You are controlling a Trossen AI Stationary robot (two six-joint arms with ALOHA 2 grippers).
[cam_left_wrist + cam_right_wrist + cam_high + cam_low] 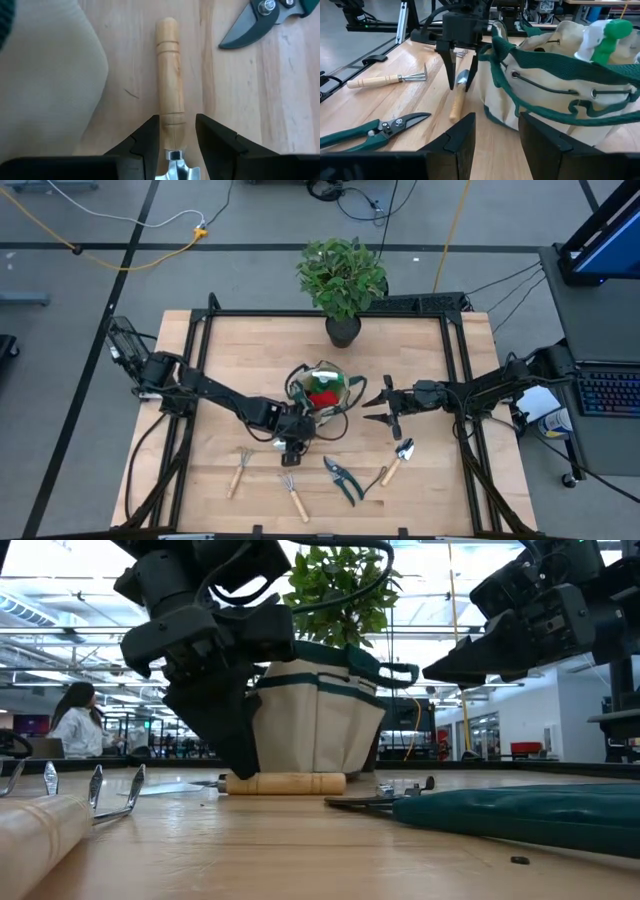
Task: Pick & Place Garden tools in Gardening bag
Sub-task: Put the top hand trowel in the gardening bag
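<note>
Wooden-handled trowel (169, 90): flat on the table at centre frame in the high view, just beside the gardening bag (322, 392). Left gripper (176, 137) points down at a slant, fingers straddling the handle near the blade, apparently not yet clamped. Right gripper (381, 406), centre-right, hovers level, fingers parted, empty.

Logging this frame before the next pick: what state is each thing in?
gardening bag: upright, mouth open.
spray bottle: inside the gardening bag.
trowel: flat on the table, beside the gardening bag.
left claw: open, straddling the trowel's handle.
right claw: open, hovering by the gardening bag.
pruners: flat on the table, blades shut.
</note>
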